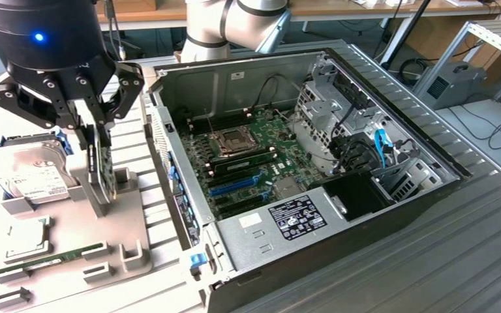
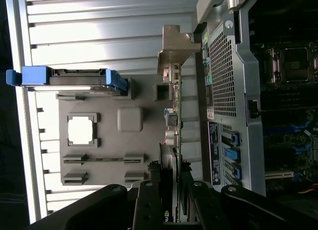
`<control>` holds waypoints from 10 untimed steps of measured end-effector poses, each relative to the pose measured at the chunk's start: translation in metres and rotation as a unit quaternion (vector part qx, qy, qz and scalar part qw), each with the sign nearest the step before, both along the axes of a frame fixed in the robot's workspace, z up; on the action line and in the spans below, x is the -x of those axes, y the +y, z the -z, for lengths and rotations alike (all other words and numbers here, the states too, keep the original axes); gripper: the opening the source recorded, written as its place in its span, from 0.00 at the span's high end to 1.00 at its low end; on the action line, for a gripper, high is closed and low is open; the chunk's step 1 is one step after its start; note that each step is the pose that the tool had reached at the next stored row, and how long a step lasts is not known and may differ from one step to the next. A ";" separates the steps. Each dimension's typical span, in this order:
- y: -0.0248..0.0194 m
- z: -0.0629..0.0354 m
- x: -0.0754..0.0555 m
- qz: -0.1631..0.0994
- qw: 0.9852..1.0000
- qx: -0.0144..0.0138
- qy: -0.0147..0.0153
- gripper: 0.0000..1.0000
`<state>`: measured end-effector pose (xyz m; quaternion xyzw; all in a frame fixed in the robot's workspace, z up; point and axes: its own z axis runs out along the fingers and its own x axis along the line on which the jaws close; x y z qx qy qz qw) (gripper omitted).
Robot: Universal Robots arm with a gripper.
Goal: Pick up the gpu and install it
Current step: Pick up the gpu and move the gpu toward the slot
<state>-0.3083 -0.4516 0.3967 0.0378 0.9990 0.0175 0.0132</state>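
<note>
Exterior view: computer case (image 1: 224,81) lies open with its expansion slots bare, so the install is all left to do. Beside the case, on the grey fixture (image 1: 133,235), the gpu (image 1: 104,171) stands on edge, seemingly not lifted clear. Gripper (image 1: 94,145) sits directly over it, fingers pinched on the card's upper edge.

Gripper (image 1: 100,147): upper body cut off by the exterior view's top edge.

Gpu (image 2: 175,106): presented edge-on, so neither face can be assessed. One end is buried between the fingers (image 2: 148,205) clamped on it.

Hard drive (image 1: 26,175): one corner masked behind the gripper.

Robot arm (image 1: 233,23): cropped by the exterior view's top edge.

Label (image 1: 297,218) on the computer case (image 1: 425,169): print too small to read.
</note>
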 end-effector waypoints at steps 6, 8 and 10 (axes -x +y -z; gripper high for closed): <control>0.0002 -0.0026 0.000 0.000 1.000 0.000 0.000 0.74; 0.0002 -0.0034 0.000 0.000 1.000 0.000 0.000 0.74; 0.0002 -0.0042 0.000 0.000 1.000 0.000 0.000 0.74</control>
